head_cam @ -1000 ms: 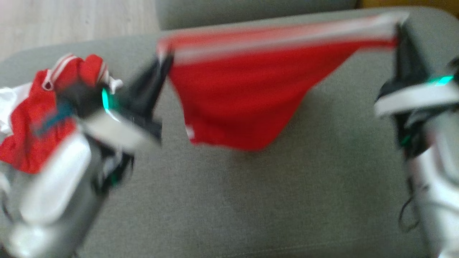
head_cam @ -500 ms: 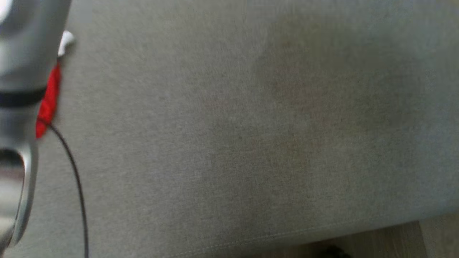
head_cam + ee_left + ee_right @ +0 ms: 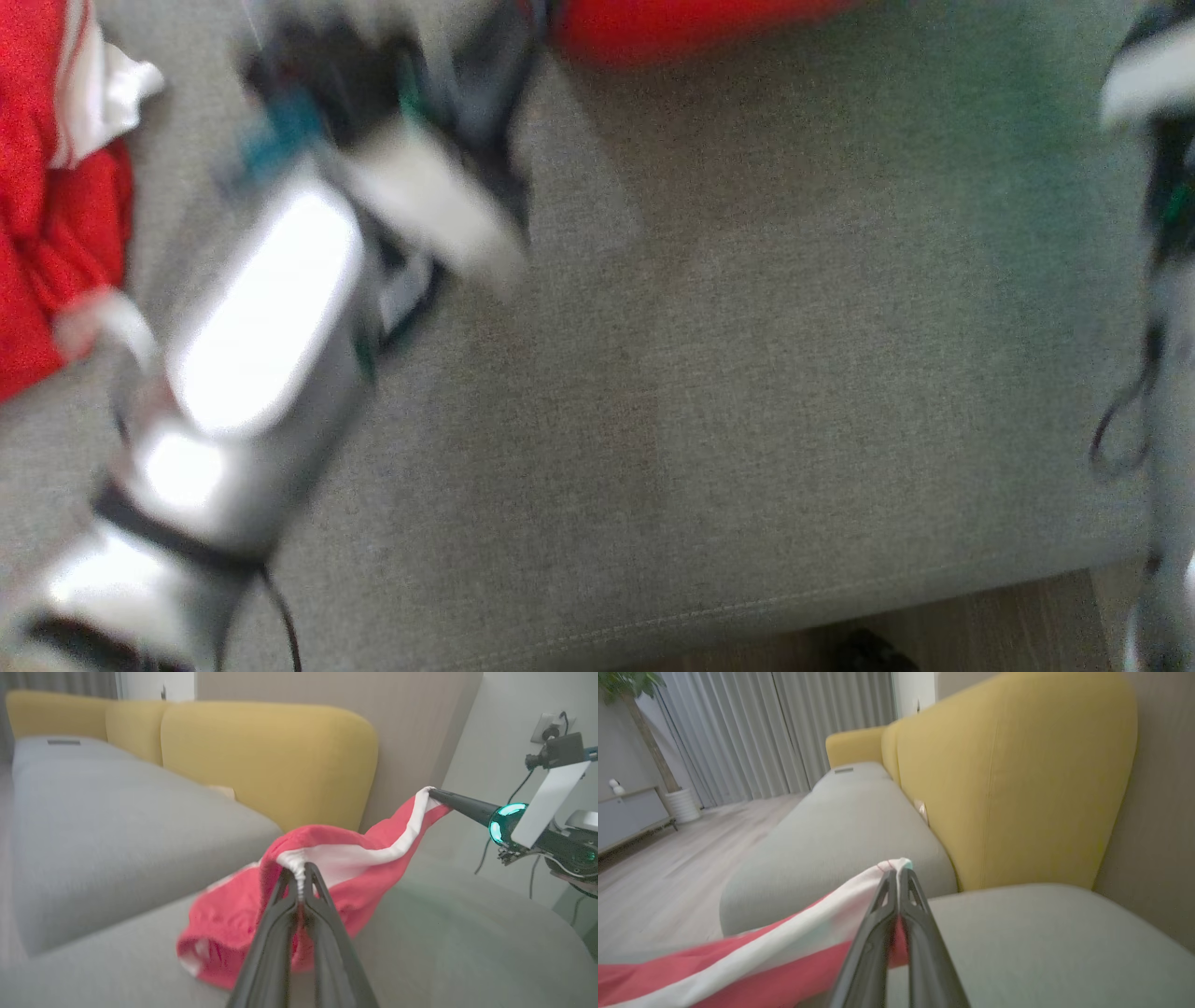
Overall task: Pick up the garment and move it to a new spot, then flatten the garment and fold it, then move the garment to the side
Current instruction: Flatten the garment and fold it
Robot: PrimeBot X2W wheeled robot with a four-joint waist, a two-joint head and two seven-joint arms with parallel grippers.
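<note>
A red garment point(image 3: 224, 919) with a white band hangs stretched between two robot grippers above a grey sofa seat point(image 3: 747, 373). The left gripper point(image 3: 301, 877) is clamped tight on a bunched bit of the white band. The right gripper point(image 3: 898, 873) is pinched closed on the far end of the same band, pulling it out into a line. The middle of the garment sags towards the seat; whether it touches cannot be told.

Behind the garment stands a yellow backrest point(image 3: 271, 756), and beyond it a second grey seat point(image 3: 93, 812) runs off into the room. On the seat at the robot's left lies a pile point(image 3: 47, 215) of red and white clothes, close beside the left arm point(image 3: 271, 308). In the blurred head view that arm crosses the left part of the seat and hides some of it. The right arm point(image 3: 1172, 373) shows at the right edge. Further off are a pale wood floor point(image 3: 668, 858), grey curtains point(image 3: 784, 728), a potted plant point(image 3: 682, 805) and a wall socket point(image 3: 551, 725).

A second ago the head view had the garment spread across its middle, with both grippers at its ends. Half a second ago it had mostly bare seat. Now only a red strip shows at the top edge, and the seat's front edge and the floor sit at the bottom. The whole picture has shifted, so the camera has moved.
</note>
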